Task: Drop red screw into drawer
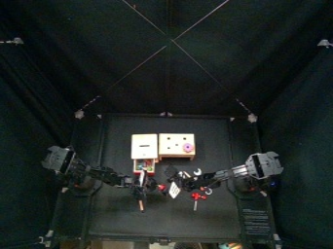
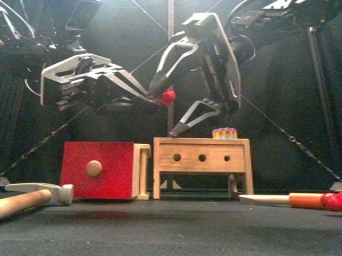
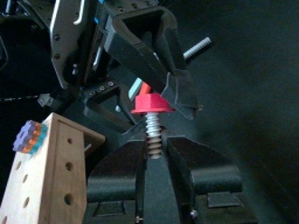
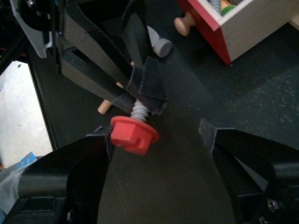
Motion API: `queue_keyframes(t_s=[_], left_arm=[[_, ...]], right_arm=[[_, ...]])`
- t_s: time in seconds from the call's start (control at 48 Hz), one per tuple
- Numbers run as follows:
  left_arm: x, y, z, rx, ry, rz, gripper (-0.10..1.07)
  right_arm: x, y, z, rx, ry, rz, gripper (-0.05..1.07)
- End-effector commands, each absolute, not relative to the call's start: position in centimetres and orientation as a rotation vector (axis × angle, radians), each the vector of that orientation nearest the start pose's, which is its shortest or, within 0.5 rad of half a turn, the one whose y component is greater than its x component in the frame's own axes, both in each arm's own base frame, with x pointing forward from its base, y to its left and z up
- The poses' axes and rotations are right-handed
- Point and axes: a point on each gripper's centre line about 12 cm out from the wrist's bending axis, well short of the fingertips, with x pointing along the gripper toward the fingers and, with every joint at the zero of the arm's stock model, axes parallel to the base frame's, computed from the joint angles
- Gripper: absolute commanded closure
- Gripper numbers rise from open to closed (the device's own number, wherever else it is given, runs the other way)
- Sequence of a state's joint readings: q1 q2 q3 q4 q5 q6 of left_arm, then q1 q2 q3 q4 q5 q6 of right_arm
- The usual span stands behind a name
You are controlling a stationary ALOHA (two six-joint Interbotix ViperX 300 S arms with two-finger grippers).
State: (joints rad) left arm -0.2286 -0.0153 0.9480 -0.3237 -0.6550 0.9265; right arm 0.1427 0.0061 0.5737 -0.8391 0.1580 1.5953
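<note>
My left gripper is shut on the threaded shaft of the red screw and holds it in the air, well above the table. The screw also shows in the front view, above and between the two boxes. My right gripper is open, its jaws on either side of the screw's red head without touching it. The pale wooden box with a whitish top stands at the table's back left. Its drawer, with a red front and a wooden knob, is slid out.
A tan box with a stack of toy gears on top stands to the right of the pale box; its holed front shows in the front view. A hammer lies front left. A red-tipped tool lies front right. Several small tools lie at the middle front.
</note>
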Motion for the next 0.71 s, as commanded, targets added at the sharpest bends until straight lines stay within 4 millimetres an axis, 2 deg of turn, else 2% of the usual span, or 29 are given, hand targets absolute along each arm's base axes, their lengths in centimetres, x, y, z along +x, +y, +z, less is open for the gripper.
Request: queue_keyframes(t_s=[0.0,0.125,0.354,0.688], left_arm=[[33.9,-5.1,16.2,0.696,0.255,-0.092,0.4],[33.0,-4.3,16.6,0.649,0.266,-0.041,0.4],[29.9,-2.8,17.8,0.563,0.262,0.044,0.4],[25.4,-0.3,17.8,0.493,0.279,0.129,0.39]], right_arm=[[39.3,4.6,21.2,0.651,0.603,-0.216,-0.01],[38.4,4.7,21.6,0.643,0.606,-0.229,-0.01],[37.5,4.2,20.8,0.628,0.635,-0.278,-0.01],[36.9,3.5,20.1,0.6,0.664,-0.348,-0.01]])
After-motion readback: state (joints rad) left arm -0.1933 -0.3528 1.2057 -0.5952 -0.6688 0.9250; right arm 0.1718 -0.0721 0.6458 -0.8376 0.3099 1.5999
